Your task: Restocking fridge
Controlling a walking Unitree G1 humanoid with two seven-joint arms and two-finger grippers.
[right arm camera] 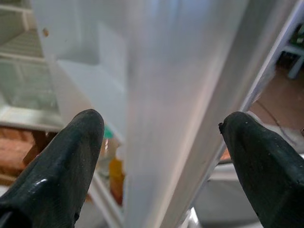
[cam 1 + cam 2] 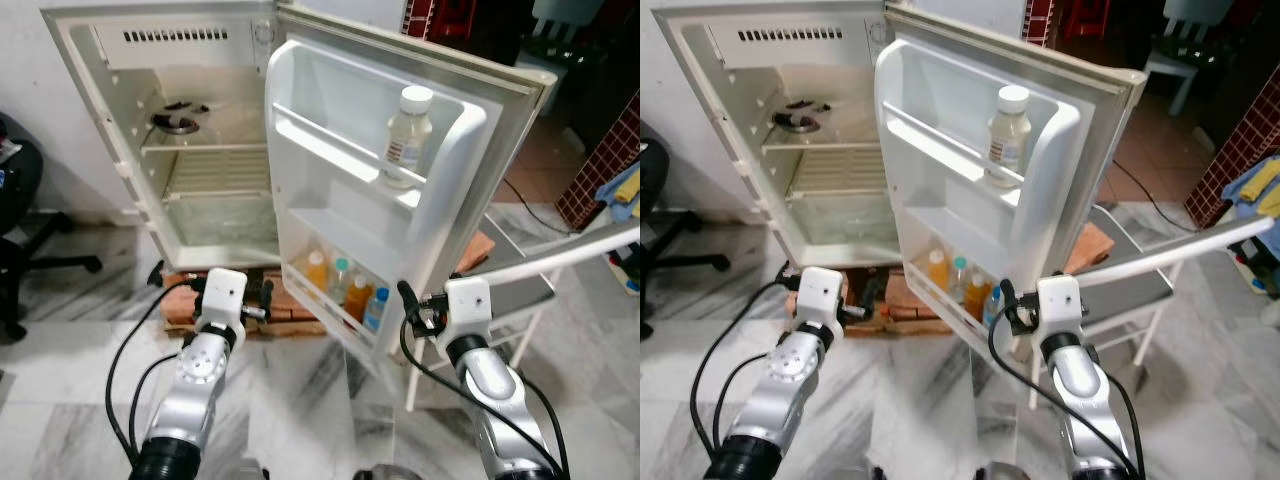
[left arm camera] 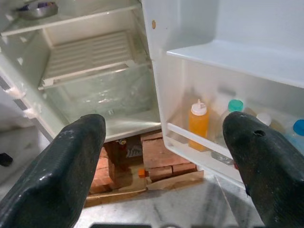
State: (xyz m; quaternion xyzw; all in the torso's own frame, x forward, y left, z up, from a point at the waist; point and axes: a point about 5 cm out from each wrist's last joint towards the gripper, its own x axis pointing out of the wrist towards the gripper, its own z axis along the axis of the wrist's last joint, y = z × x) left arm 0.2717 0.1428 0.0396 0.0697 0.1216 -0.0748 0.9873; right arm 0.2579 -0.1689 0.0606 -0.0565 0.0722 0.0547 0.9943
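Observation:
A small white fridge point(image 2: 200, 190) stands open on bricks point(image 3: 161, 156). Its door point(image 2: 345, 110) swings out toward me. A clear white-capped bottle point(image 2: 408, 135) stands on the door's upper shelf. The bottom door shelf holds an orange bottle point(image 3: 198, 124), a teal-capped bottle point(image 3: 232, 107), another orange bottle point(image 2: 358, 297) and a blue-capped one point(image 2: 376, 308). A metal bowl point(image 2: 175, 122) sits on the upper inner shelf. My left gripper point(image 3: 164, 123) is open, low before the fridge's opening. My right gripper point(image 1: 162, 119) is open, facing the door's outer edge with nothing held.
A white metal chair point(image 2: 520, 285) stands just behind the door on the right. A black office chair point(image 2: 20, 230) is at the far left. Blue and yellow cloth point(image 2: 622, 190) hangs at the right edge. The floor point(image 2: 300, 400) is grey marble.

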